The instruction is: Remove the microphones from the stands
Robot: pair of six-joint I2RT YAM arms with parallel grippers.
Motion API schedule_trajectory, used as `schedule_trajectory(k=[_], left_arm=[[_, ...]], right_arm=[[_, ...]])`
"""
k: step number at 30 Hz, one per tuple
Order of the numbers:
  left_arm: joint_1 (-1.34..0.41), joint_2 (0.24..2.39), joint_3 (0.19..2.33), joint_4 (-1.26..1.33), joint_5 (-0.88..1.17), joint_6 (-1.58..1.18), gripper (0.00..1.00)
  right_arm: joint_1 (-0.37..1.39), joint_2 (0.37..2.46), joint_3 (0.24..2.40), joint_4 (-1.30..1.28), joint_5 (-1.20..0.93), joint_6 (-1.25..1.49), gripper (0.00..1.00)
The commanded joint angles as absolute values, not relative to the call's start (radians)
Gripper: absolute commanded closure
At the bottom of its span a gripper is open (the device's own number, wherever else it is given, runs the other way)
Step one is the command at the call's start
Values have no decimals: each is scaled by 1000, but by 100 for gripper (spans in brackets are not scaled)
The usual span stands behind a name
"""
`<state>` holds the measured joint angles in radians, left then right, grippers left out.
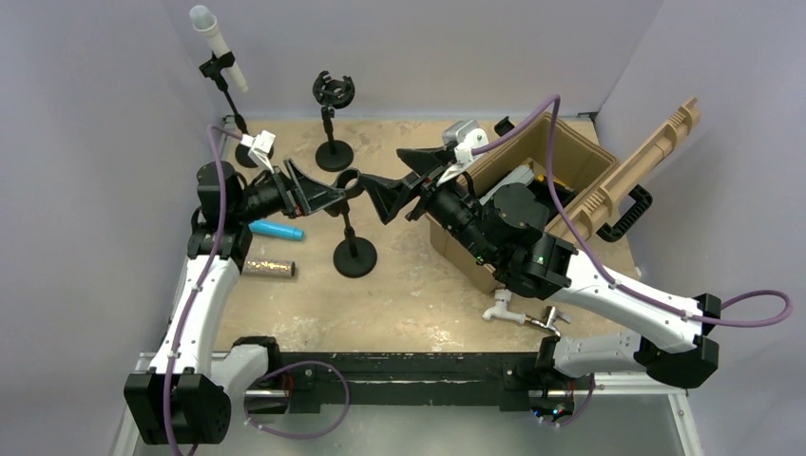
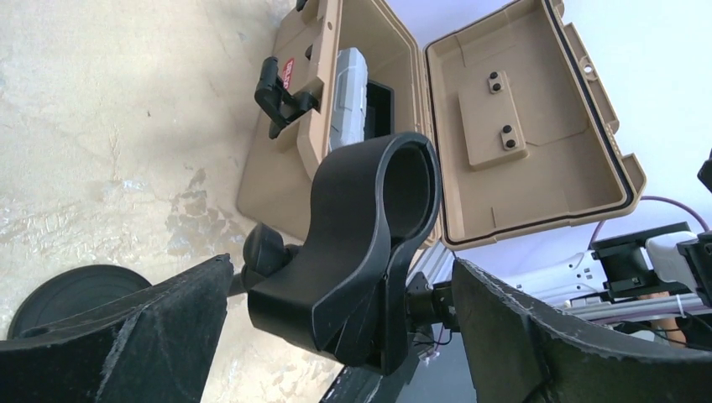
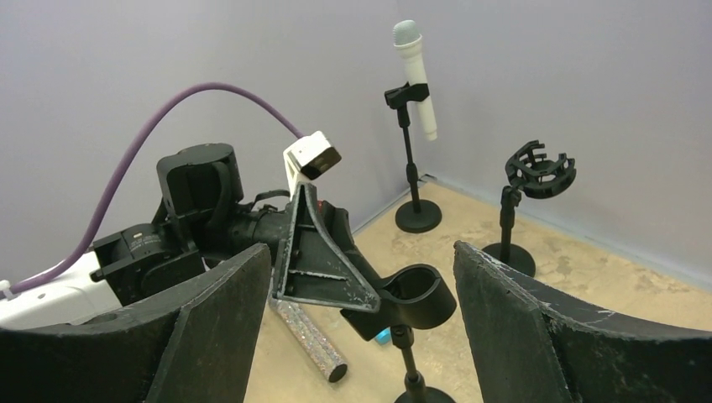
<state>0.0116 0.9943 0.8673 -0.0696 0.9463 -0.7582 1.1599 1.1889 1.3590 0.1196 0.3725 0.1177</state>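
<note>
A white microphone (image 1: 217,43) sits tilted in the clip of a black stand (image 1: 233,104) at the back left; it also shows in the right wrist view (image 3: 416,75). A second black stand (image 1: 355,255) in the middle has an empty clip (image 1: 350,180). My left gripper (image 1: 335,193) is open with its fingers on either side of that empty clip (image 2: 369,235), a small gap on each side. My right gripper (image 1: 385,185) is open wide and empty, just right of the same clip (image 3: 420,298).
A third stand with an empty shock mount (image 1: 333,95) stands at the back centre. A blue microphone (image 1: 276,230) and a glittery one (image 1: 269,269) lie on the table at the left. An open tan case (image 1: 570,152) fills the right side.
</note>
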Motion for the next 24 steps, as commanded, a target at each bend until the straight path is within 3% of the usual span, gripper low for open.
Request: schedule_trajectory(k=[1, 3, 11, 18, 24], left_arm=[[8, 1015, 941, -48, 945, -771, 0], [8, 1027, 954, -58, 926, -803, 0], [8, 1062, 963, -107, 901, -816, 17], [-21, 1078, 930, -153, 895, -763, 46], [-37, 1089, 850, -216, 844, -668, 57]], right_arm=[[1161, 1160, 1379, 143, 379, 124, 22], [1160, 1162, 1377, 144, 382, 124, 22], [1160, 1167, 1370, 147, 384, 117, 22], [1160, 1166, 1362, 155, 387, 115, 22], [1160, 1167, 1361, 158, 382, 115, 22]])
